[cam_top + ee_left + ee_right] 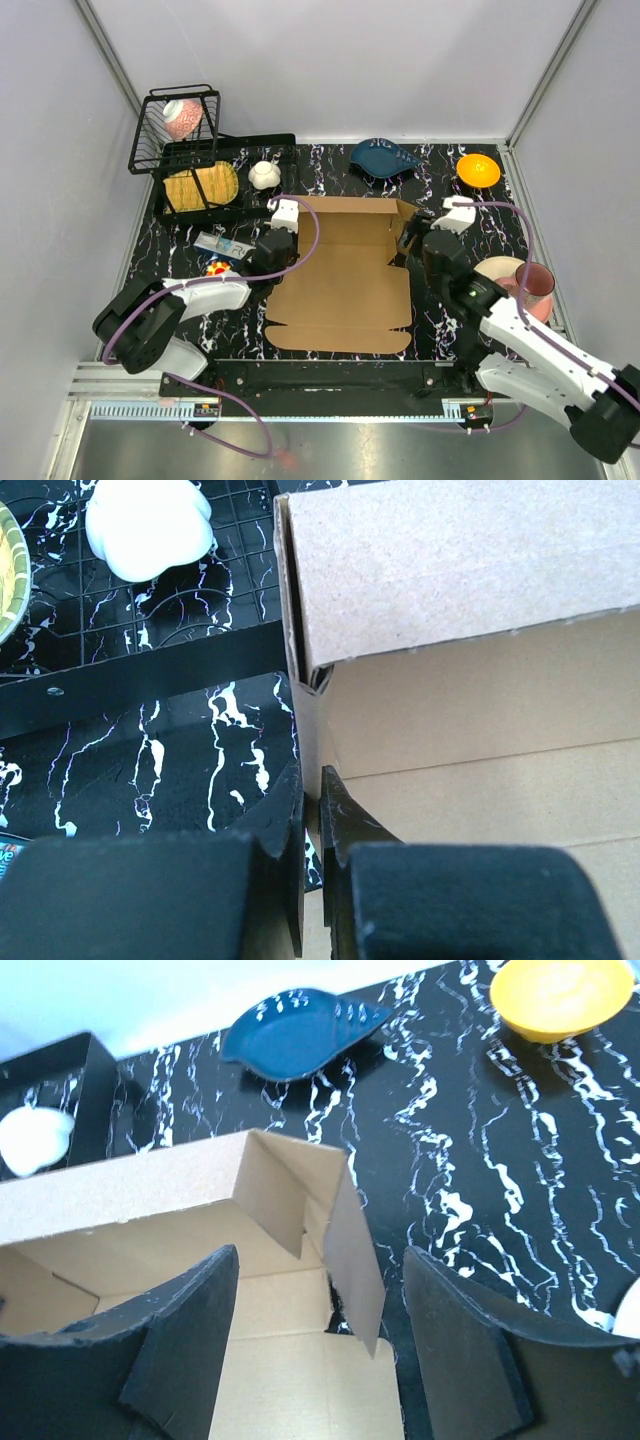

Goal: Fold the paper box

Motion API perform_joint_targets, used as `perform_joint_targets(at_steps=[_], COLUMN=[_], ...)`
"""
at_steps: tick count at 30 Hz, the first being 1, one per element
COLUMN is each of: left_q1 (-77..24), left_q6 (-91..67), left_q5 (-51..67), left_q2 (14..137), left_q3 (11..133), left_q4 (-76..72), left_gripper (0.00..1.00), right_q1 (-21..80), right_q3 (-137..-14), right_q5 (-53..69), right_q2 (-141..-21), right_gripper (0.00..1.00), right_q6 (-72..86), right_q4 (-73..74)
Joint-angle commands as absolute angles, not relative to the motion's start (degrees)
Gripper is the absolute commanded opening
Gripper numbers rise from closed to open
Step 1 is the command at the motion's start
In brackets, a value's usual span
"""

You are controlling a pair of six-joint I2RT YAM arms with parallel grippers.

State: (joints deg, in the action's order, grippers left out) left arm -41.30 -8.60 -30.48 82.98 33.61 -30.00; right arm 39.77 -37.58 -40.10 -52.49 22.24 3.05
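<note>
L gripper point(312, 810) pinched shut on the thin upright left wall of the paper box point(345, 285). Box sits mid table point(440, 200) btwn both arms, back wall raised, front flap flat twd the bases. R gripper point(320, 1270) wide open, holding nothing, fingers either side of the box's standing right-rear flap

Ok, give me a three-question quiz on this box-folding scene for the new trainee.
1. True or false: the left gripper is shut on the left wall of the paper box.
2. The right gripper is: A) open around the box's right flap; B) clamped shut and empty; C) out of every view.
3. Fill in: the orange bowl sits beyond the box's far ____ corner.
Key: 1 true; 2 A; 3 right.
</note>
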Motion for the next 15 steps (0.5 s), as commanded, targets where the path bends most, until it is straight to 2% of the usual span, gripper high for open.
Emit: perform_joint_targets(at_steps=[1,3,7,9,11,15], left_q1=[-41.4,-41.3,-41.4,-41.4,-41.3,-41.4], left_q6=[-7.5,-8.0,-8.4,-8.3,-8.1,-7.6], left_q5=[-30.2,-30.5,-31.0,-31.1,-31.2,-31.3], left_q2=[81.7,81.9,81.7,81.5,81.4,81.7], left_q3=[36.2,36.3,35.2,34.6,34.4,33.9], left_q4=[-28.4,-27.2,-27.1,-27.5,-27.6,-28.1], left_gripper=[0.00,0.00,0.00,0.00,0.00,0.00], right_q1=[38.6,37.6,30.8,27.2,21.3,15.4], right_q3=[-38.7,-38.5,-35.9,-34.7,-33.5,-30.7], right_q5=[-46.5,-48.6,-46.6,-43.2,-37.2,-29.0], right_q2=[-48.6,-48.4,-47.9,-48.1,-48.9,-50.3], right_gripper=[0.70,0.60,0.51,0.52,0.58,0.64], right_q6=[25.8,31.2,38.8,40.7,42.3,42.4], right_q4=[12.5,16.8,20.2,20.2,19.1,8.1])
